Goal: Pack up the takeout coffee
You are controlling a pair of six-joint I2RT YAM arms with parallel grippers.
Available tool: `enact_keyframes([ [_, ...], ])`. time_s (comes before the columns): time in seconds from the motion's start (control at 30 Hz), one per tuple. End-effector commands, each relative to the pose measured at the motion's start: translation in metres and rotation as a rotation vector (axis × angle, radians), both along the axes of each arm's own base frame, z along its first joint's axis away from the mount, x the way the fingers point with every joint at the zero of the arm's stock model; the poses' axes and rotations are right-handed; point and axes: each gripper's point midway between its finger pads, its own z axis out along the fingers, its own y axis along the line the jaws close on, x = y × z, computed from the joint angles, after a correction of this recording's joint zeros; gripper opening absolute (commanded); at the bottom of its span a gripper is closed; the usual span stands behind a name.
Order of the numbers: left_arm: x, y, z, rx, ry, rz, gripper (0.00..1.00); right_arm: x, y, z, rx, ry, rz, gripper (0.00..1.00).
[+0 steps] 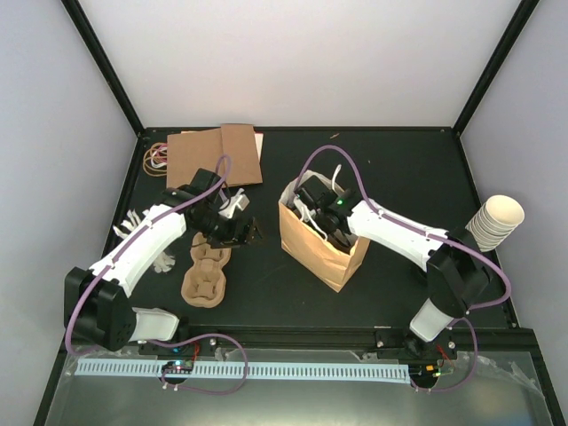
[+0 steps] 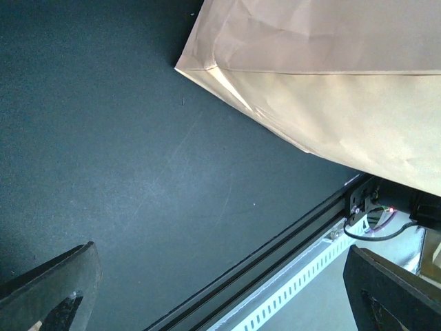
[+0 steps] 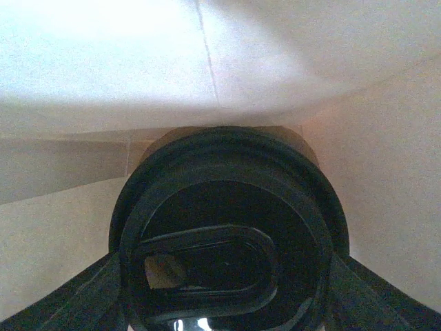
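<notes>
Right wrist view has our right gripper (image 1: 318, 217) inside the paper bag (image 1: 324, 257), pinching a takeout coffee (image 3: 227, 227) upright, we judge so nothing spills; our left gripper (image 2: 220, 289) hangs spread wide, left of it.

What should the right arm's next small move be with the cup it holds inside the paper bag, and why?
Probably ease the black-lidded coffee cup down until it seats on the floor of the paper bag, then open the right gripper. Its fingers clamp the cup's sides, with bag walls all around. Whether the cup already touches bottom is hidden.
</notes>
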Motion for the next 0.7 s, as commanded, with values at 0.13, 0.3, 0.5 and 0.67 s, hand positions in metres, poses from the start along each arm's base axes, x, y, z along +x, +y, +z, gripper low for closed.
enact_keyframes([
  [0.13, -0.001, -0.001, 0.005, -0.026, -0.024, -0.011, 0.99, -0.043, -0.026, -0.062, -0.114, 0.252, 0.008, 0.49],
  [0.3, -0.001, -0.002, 0.003, -0.025, -0.02, -0.015, 0.99, -0.045, -0.028, -0.068, -0.1, 0.293, 0.005, 0.49],
  [0.5, -0.002, -0.002, 0.001, -0.025, -0.016, -0.017, 0.99, -0.05, -0.032, -0.074, -0.131, 0.338, -0.01, 0.5],
  [0.67, -0.002, -0.002, 0.0, -0.026, -0.013, -0.019, 0.99, -0.05, -0.044, -0.082, -0.218, 0.335, -0.048, 0.5],
])
